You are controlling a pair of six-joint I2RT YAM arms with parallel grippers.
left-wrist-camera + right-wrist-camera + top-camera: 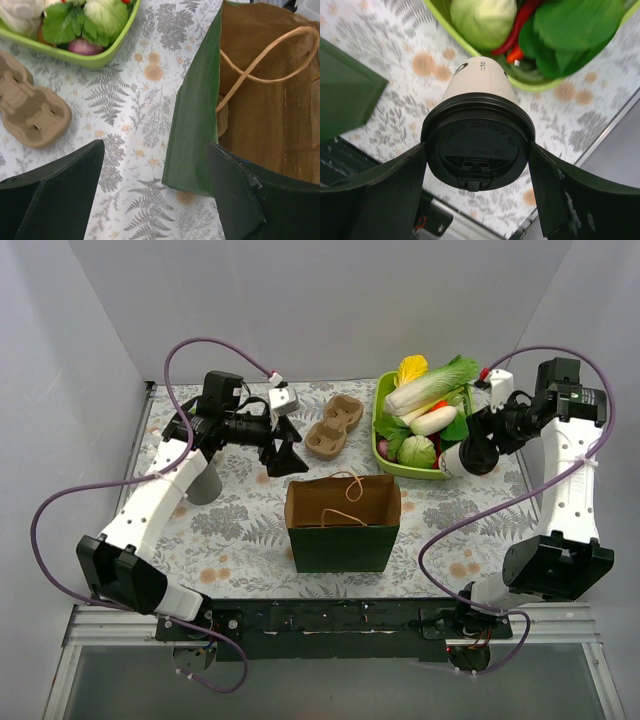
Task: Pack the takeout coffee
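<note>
Near the tray (100,56) of vegetables (430,390), takeout coffee (479,130) in right pincer (477,147); left pincer (155,145) wide by bag (195,115)

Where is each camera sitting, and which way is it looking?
Top external: above, behind the bases, looking down at the table; left arm and right arm show.
Left wrist: looks down at paper bag and cup carrier; open left gripper shows.
Right wrist: looks down past the coffee cup gripped by the right gripper.
Both wrists see the vegetable tray.

An open green bag (343,525) stands on the fern-print cloth (250,530). Behind it lies a cardboard carrier (334,427), just left of a green tray (377,430) heaped with vegetables (432,385).
</note>
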